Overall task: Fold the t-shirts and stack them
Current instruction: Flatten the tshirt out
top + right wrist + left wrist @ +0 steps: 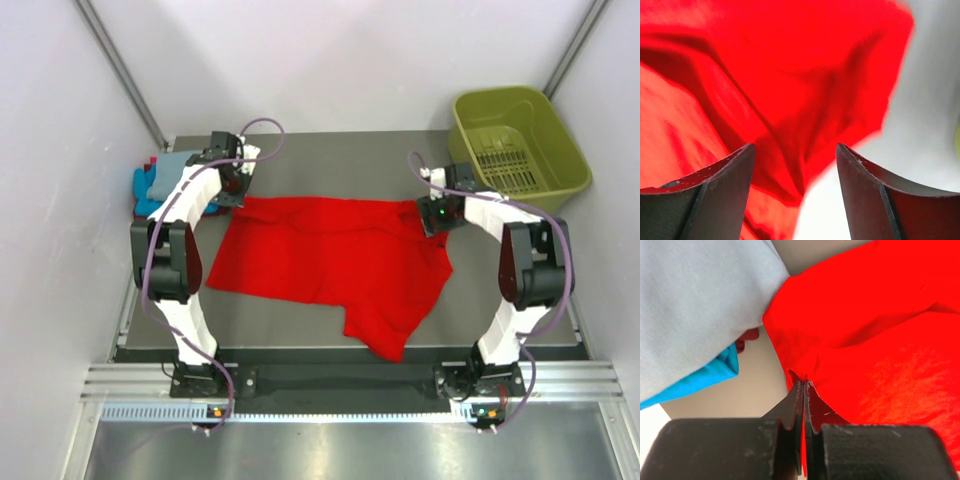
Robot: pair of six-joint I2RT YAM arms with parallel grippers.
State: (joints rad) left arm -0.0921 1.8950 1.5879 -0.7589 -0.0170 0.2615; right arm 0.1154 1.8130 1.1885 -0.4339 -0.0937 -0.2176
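The bright red t-shirt lies spread and rumpled across the middle of the table. My left gripper is at its far-left corner, shut on a pinch of the red t-shirt; a strip of red cloth shows between the closed fingers of that gripper. My right gripper is over the far-right corner, and in its wrist view the right gripper is open with the red cloth below and between its fingers. Folded grey-blue and turquoise t-shirts are stacked at the far left.
An olive-green plastic basket stands at the far right corner, just behind the right arm. A bit of darker red cloth peeks from under the folded stack. White walls close in on both sides.
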